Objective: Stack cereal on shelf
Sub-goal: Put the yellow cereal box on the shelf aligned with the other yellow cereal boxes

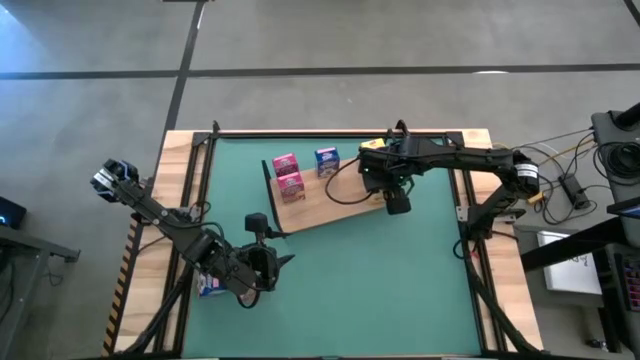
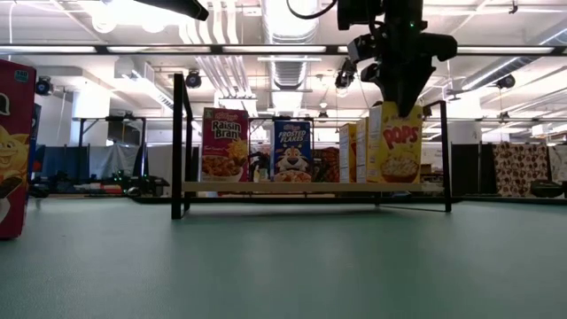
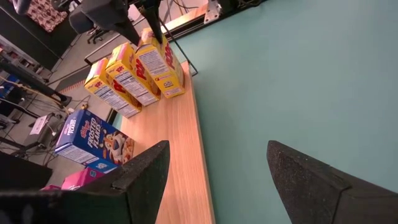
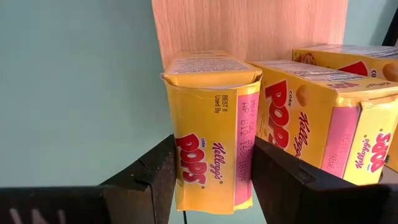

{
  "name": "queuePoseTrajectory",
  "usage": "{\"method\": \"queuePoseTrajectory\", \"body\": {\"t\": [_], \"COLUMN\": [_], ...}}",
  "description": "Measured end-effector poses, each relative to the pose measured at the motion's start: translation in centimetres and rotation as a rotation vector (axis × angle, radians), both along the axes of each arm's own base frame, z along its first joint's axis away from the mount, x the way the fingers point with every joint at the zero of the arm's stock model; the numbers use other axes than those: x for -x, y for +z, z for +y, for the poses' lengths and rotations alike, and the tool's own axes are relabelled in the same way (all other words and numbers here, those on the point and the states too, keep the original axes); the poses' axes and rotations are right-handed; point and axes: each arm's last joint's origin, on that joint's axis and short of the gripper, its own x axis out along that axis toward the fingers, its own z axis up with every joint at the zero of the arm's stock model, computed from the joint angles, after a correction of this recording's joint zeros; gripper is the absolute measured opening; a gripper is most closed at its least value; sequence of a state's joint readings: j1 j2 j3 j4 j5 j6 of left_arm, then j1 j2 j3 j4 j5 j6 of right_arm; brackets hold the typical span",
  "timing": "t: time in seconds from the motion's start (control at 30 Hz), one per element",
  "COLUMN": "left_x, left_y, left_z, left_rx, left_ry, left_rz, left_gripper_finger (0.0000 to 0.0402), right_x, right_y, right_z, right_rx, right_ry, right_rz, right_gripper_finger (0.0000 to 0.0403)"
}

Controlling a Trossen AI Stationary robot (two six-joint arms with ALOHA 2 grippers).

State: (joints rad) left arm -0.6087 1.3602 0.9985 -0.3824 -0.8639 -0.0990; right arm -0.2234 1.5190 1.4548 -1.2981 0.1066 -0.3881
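The shelf point(image 1: 340, 205), a light wooden board with black wire end frames, lies on the green mat. On it stand two pink cereal boxes point(image 1: 288, 172), a blue one point(image 2: 291, 151) and three yellow ones point(image 3: 140, 71). My right gripper point(image 4: 214, 186) comes down from above and is shut on the yellow box point(image 4: 211, 137) nearest the board's end. My left gripper point(image 3: 217, 180) hovers open above the near left of the mat, looking along the board's near edge, nothing between its fingers. My right gripper pinches the yellow box at its upper end point(image 4: 211, 193), one finger point(image 4: 149, 177) on each broad face. The fingers point steeply down from above. The box stands upright beside the other two yellow boxes, and its bottom point(image 2: 400, 180) looks to be on the board.
Another small box point(image 1: 210, 287) lies on the mat under my left arm. A pink box point(image 2: 11, 146) stands close to the low camera at the mat's edge. The wire end frame point(image 2: 177, 146) rises beside the pink boxes. Open green mat lies in front of the board.
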Motion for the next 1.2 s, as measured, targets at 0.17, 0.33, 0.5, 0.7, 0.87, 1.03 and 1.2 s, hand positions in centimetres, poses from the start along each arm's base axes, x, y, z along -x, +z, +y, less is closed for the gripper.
{"method": "queuePoseTrajectory", "body": {"t": [0.17,0.33,0.5,0.7,0.87,1.03,1.2], "left_x": [0.0,0.0,0.01,0.01,0.01,0.0,0.0], "left_y": [0.0,0.0,0.0,0.0,0.0,0.0,0.0], "left_z": [0.0,0.0,-0.01,-0.01,-0.01,0.0,-0.01], "left_rx": [0.0,0.0,0.0,0.0,0.0,0.0,0.001], "left_ry": [0.0,0.0,0.0,0.0,0.0,0.0,0.0], "left_rz": [0.0,0.0,0.0,0.0,0.0,0.0,0.0], "left_gripper_finger": [0.0252,0.0252,0.0252,0.0252,0.0252,0.0252,0.0252], "right_x": [-0.03,-0.02,0.02,-0.02,-0.02,0.0,0.11], "right_y": [0.07,0.19,0.2,0.18,0.19,0.21,0.99], "right_z": [0.0,-0.08,-0.07,-0.08,-0.18,-0.24,-0.21], "right_rx": [-0.001,0.025,0.025,0.025,0.034,0.053,0.055], "right_ry": [-0.007,-0.006,-0.001,-0.01,-0.028,-0.019,-0.027], "right_rz": [-0.006,-0.002,0.002,-0.002,-0.004,0.001,-0.015], "right_gripper_finger": [0.0171,0.0171,0.0171,0.0186,0.0212,0.0233,0.0251]}}
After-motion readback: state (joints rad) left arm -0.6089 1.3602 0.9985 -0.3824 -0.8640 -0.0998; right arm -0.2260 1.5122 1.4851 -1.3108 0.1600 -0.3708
